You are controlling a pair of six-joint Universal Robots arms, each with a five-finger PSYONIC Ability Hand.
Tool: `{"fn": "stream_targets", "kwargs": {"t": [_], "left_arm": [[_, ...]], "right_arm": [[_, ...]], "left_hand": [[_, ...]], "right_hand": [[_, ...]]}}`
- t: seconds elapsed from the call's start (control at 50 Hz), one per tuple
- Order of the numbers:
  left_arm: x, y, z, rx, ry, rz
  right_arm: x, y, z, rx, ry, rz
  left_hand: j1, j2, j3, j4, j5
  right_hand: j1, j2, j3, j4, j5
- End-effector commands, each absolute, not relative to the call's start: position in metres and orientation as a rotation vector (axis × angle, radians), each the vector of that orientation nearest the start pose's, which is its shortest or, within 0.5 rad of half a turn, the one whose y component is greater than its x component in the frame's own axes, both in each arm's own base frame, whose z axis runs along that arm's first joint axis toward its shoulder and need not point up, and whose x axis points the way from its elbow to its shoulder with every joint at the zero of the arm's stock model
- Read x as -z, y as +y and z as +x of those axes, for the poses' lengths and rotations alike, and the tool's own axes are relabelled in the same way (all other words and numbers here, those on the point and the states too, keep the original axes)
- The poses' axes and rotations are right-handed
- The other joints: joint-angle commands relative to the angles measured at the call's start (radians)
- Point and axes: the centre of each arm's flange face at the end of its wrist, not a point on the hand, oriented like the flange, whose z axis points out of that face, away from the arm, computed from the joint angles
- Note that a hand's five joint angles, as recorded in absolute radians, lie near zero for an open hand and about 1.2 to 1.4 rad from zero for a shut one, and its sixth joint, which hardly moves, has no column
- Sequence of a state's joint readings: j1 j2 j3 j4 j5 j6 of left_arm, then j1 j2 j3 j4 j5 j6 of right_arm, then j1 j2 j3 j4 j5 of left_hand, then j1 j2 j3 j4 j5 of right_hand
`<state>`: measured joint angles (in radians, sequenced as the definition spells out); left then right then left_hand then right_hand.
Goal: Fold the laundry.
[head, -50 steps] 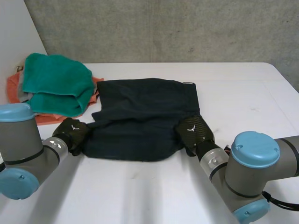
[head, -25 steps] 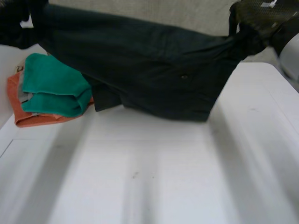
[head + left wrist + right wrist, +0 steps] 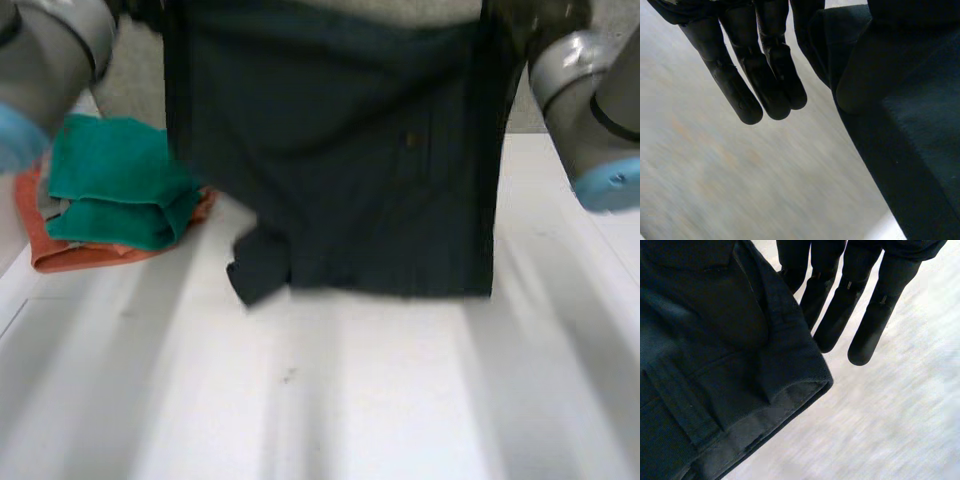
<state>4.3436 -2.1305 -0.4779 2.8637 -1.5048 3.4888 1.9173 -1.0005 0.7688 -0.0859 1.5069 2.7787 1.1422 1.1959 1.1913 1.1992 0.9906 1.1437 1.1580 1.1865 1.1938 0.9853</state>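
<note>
Table (image 3: pixel 350 400) open in front; hanging dark garment (image 3: pixel 340 170) (folded pile (image 3: pixel 110 195) beside) blocks beyond.

Soft, diffuse light leaves the white table (image 3: pixel 400 400) bright. The dark garment (image 3: pixel 350 170) reads as a near-black mass, its folds barely visible; below its hem faint grey bands of shade cross the table. Left of it the green towel (image 3: pixel 110 185) is evenly lit

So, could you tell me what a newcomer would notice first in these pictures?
The dark garment hangs like a curtain across the middle of the head view, over the white table. The left hand and the right hand each hold it by its top edge. At the table's left, a folded green towel lies on an orange cloth.
</note>
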Motion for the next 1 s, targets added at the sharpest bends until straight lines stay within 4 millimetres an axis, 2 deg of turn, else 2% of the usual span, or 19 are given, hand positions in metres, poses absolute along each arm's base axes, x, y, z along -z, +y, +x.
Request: {"fn": "stream_targets", "kwargs": {"t": [0.02,0.1,0.18,0.26,0.28,0.32,0.38,0.42,0.44,0.46,0.52,0.56,0.62,0.68,0.74,0.82,0.9,0.92,1.0], "left_arm": [[-0.498,-0.336,-0.265,2.892,1.337,0.430],[-0.496,-0.330,-0.266,2.885,1.397,0.443],[-0.469,-0.335,-0.266,2.784,1.571,0.486],[-0.425,-0.341,-0.264,2.619,1.797,0.549],[-0.402,-0.343,-0.262,2.535,1.892,0.581],[-0.377,-0.342,-0.262,2.450,1.991,0.623],[-0.311,-0.338,-0.265,2.247,2.208,0.737],[-0.284,-0.336,-0.267,2.172,2.275,0.782],[-0.260,-0.333,-0.268,2.102,2.327,0.824],[-0.247,-0.331,-0.268,2.058,2.354,0.843],[-0.210,-0.321,-0.268,1.914,2.403,0.945],[-0.198,-0.313,-0.269,1.849,2.418,1.000],[-0.187,-0.295,-0.269,1.738,2.431,1.105],[-0.186,-0.272,-0.266,1.613,2.443,1.207],[-0.191,-0.254,-0.262,1.520,2.452,1.279],[-0.205,-0.216,-0.252,1.329,2.451,1.431],[-0.213,-0.176,-0.240,1.109,2.432,1.619],[-0.215,-0.161,-0.236,1.038,2.417,1.696],[-0.224,-0.126,-0.233,0.956,2.375,1.877]], "right_arm": [[-0.442,-0.379,0.287,2.879,1.086,-0.347],[-0.440,-0.373,0.294,2.840,1.106,-0.396],[-0.416,-0.373,0.296,2.744,1.281,-0.467],[-0.378,-0.374,0.295,2.599,1.482,-0.537],[-0.360,-0.376,0.293,2.536,1.561,-0.567],[-0.338,-0.377,0.289,2.467,1.644,-0.601],[-0.282,-0.372,0.288,2.290,1.791,-0.722],[-0.260,-0.368,0.290,2.225,1.827,-0.781],[-0.249,-0.366,0.290,2.199,1.844,-0.815],[-0.224,-0.363,0.289,2.146,1.889,-0.885],[-0.184,-0.355,0.285,2.058,1.986,-1.016],[-0.170,-0.350,0.281,2.017,2.033,-1.067],[-0.153,-0.339,0.273,1.941,2.105,-1.152],[-0.151,-0.323,0.268,1.850,2.163,-1.228],[-0.159,-0.308,0.263,1.786,2.195,-1.304],[-0.185,-0.277,0.249,1.654,2.243,-1.482],[-0.201,-0.238,0.226,1.387,2.305,-1.696],[-0.202,-0.220,0.218,1.247,2.302,-1.784],[-0.204,-0.186,0.207,1.040,2.167,-1.978]], "left_hand": [[0.254,0.200,0.205,0.197,0.231],[0.254,0.200,0.205,0.197,0.231],[0.254,0.200,0.205,0.197,0.231],[0.254,0.200,0.205,0.197,0.231],[0.254,0.200,0.205,0.197,0.231],[0.254,0.200,0.205,0.197,0.231],[0.254,0.200,0.205,0.197,0.231],[0.254,0.200,0.205,0.197,0.231],[0.254,0.200,0.205,0.197,0.231],[0.254,0.200,0.205,0.197,0.231],[0.254,0.200,0.205,0.197,0.231],[0.254,0.200,0.205,0.197,0.231],[0.254,0.200,0.205,0.197,0.231],[0.254,0.200,0.205,0.197,0.231],[0.254,0.200,0.205,0.197,0.231],[0.254,0.200,0.205,0.197,0.231],[0.254,0.200,0.205,0.197,0.231],[0.254,0.200,0.205,0.197,0.231],[0.254,0.200,0.205,0.197,0.231]], "right_hand": [[0.253,0.238,0.210,0.202,0.236],[0.253,0.238,0.210,0.202,0.236],[0.253,0.238,0.210,0.202,0.236],[0.253,0.238,0.210,0.202,0.236],[0.253,0.238,0.210,0.202,0.236],[0.253,0.238,0.210,0.202,0.236],[0.253,0.238,0.210,0.202,0.236],[0.253,0.238,0.210,0.202,0.236],[0.253,0.238,0.210,0.202,0.236],[0.253,0.238,0.210,0.202,0.236],[0.253,0.238,0.210,0.202,0.236],[0.253,0.238,0.210,0.202,0.236],[0.253,0.238,0.210,0.202,0.236],[0.253,0.238,0.210,0.202,0.236],[0.253,0.238,0.210,0.202,0.236],[0.253,0.238,0.210,0.202,0.236],[0.253,0.238,0.210,0.202,0.236],[0.253,0.238,0.210,0.202,0.236],[0.253,0.238,0.210,0.202,0.236]]}}
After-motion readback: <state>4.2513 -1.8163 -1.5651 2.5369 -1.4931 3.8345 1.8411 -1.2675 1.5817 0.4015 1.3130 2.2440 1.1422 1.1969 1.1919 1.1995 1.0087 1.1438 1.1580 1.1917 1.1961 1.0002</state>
